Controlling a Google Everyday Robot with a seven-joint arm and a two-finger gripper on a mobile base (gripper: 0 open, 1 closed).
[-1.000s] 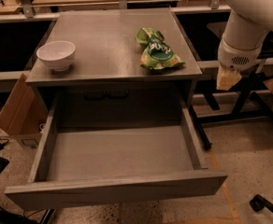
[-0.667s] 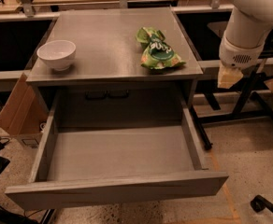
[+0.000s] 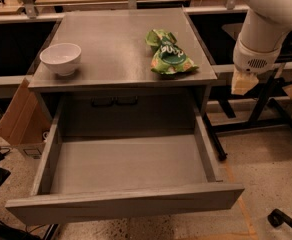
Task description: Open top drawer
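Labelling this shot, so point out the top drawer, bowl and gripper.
top drawer (image 3: pixel 126 164), camera view, inner floor
bowl (image 3: pixel 61 65), camera view, front wall
gripper (image 3: pixel 243 81), camera view, lower end, right of cabinet (image 3: pixel 111 44)

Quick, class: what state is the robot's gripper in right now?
Gripper: open or closed cannot be told; it hangs to the right of the cabinet, apart from the pulled-out top drawer.

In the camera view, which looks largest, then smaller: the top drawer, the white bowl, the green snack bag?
1. top drawer, pulled open, by far largest.
2. green snack bag.
3. white bowl, only slightly smaller than the bag.
The gripper hangs right of the cabinet.
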